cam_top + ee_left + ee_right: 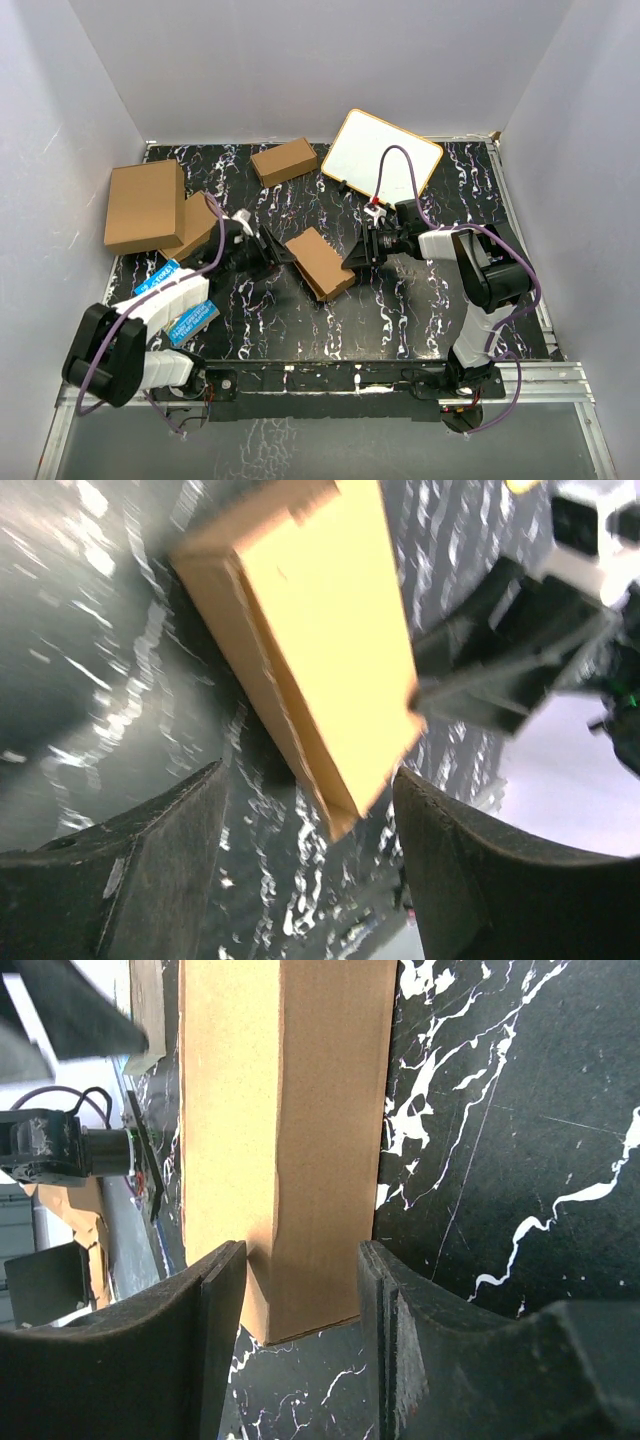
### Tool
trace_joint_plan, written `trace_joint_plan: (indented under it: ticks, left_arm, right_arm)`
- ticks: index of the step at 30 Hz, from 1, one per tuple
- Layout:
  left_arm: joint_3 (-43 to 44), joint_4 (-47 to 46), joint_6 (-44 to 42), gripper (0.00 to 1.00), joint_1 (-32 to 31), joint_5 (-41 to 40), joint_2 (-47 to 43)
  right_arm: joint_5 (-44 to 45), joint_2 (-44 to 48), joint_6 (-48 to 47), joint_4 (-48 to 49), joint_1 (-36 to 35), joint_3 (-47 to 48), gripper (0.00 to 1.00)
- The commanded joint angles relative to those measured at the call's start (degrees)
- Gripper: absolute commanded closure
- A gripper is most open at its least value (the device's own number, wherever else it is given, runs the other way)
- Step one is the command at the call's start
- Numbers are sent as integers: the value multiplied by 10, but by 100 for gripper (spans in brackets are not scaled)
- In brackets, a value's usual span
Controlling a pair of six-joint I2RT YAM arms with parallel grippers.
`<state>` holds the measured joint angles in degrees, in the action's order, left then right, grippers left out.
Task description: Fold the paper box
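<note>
The paper box is a closed brown cardboard block in the middle of the black marbled table. My right gripper is at its right end. In the right wrist view the near end of the box is between both fingers, and my right gripper is part open. My left gripper is at the box's left end. In the left wrist view my left gripper is open, with a corner of the box just ahead of the gap, touching neither finger.
A second small brown box lies at the back. A bigger brown carton lies on another carton at the left. A wood-framed white board leans at the back right. Blue packets lie by the left arm.
</note>
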<state>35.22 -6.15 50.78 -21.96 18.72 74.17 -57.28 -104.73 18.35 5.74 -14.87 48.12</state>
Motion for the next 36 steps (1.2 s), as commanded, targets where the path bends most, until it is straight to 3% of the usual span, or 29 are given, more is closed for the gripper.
trace_joint_plan:
  ticks: [1, 4, 13, 28, 36]
  left_arm:
    - [-58, -61, 99, 34, -83, 7, -56]
    - [-97, -128, 173, 32, -134, -27, -74]
    - [-101, -163, 259, 31, -248, -147, -31]
    - [-75, -157, 240, 43, -277, -175, 27]
    - [-37, -119, 215, 55, -277, -173, 60]
  right_arm:
    - [-16, 10, -2, 30, 2, -2, 48]
    - [-14, 9, -2, 32, 1, -4, 49]
    - [-8, 3, -1, 31, -8, -5, 50]
    - [-6, -2, 0, 30, -16, -4, 53]
    - [6, -3, -8, 21, -24, -2, 57]
